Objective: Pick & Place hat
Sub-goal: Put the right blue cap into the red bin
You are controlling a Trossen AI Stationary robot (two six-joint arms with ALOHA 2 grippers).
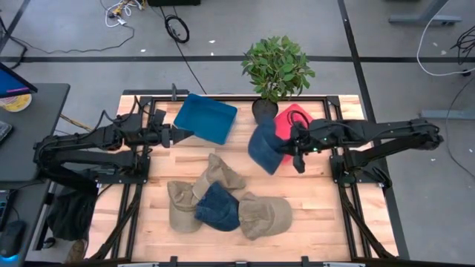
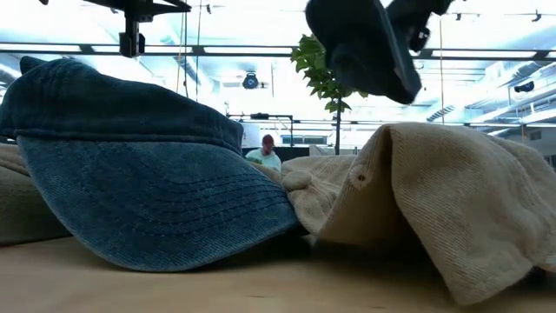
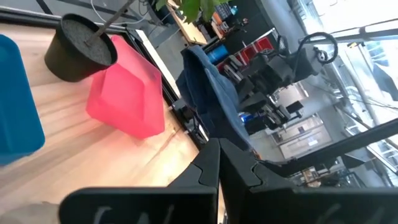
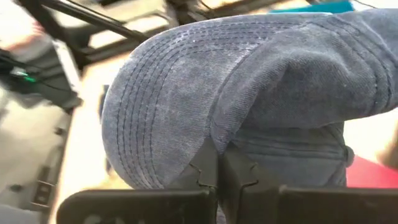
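**Right Pincer Carrying a Denim Cap Toward the Red Bin**

Right gripper is hanging above the table with its fingers clamped on a dark blue denim cap, pinching the cloth where brim meets crown, as the right wrist view is showing plainly. The cap is dangling clear of the wood, just at the nine o'clock edge of the red bin, which is sitting at the table's far side beside the potted plant.

From where I am standing, the pick looks done and the carry is under way. The next move, I would judge, is calling for a short swing toward one o'clock so the cap is hanging fully over the red bin before the fingers are let apart; the drooping brim could catch the bin's rim if the approach is too low.

Left gripper is waiting at the near edge of the blue bin, its fingers pressed together on nothing.

Toward six o'clock on the table, a pile is waiting: another blue denim cap is lying between a tan cap at its three o'clock, a second tan one at nine, and a third at twelve. A person is sitting far off in the room behind.
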